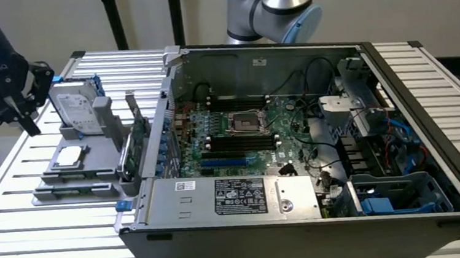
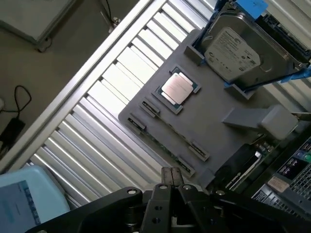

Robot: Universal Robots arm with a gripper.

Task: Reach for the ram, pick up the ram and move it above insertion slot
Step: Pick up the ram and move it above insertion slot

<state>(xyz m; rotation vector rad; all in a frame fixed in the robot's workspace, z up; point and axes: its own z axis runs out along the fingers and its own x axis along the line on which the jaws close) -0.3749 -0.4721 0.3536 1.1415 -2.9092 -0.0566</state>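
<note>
Reach barely begun: gripper (image 2: 170, 175) with jaws shut on nothing, well apart from ram (image 1: 72, 191), untouched in front rail of tray (image 1: 97, 165) at exterior view's left, outside case (image 1: 304, 237); pick-up and carry to slot not yet done.

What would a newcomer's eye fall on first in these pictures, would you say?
The open computer case stands in the middle of the exterior view, its green motherboard laid bare. At that view's left, a grey holder carries a silver hard drive and a square processor chip. The black pincer hangs shut near the holder's edge.
</note>
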